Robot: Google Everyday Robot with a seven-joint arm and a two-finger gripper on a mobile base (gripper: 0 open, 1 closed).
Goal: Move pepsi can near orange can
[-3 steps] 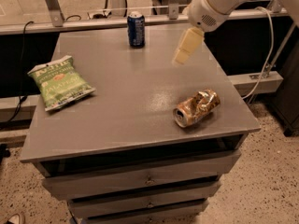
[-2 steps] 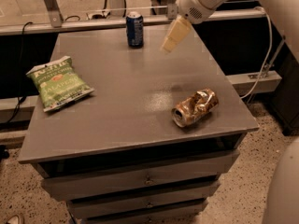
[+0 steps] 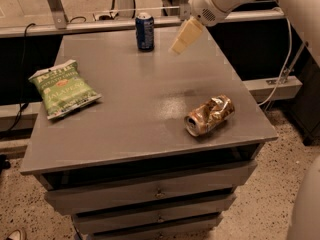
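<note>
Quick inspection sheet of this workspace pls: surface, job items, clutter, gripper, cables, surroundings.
Surface: grey cabinet top, drawers below.
Pepsi can: upright at the far edge, nothing touching it.
Orange can: crushed, on its side near the front right corner, well apart from the pepsi can.
Clutter: green chip bag lying flat at the left.
Gripper: in the air just right of the pepsi can, apart from it.
Cables: black cable left of the cabinet; white cable at the right.
Surroundings: speckled floor; rail behind.

High front view down onto cabinet point(image 3: 140, 104), end effector point(image 3: 181, 35) above far edge.
</note>
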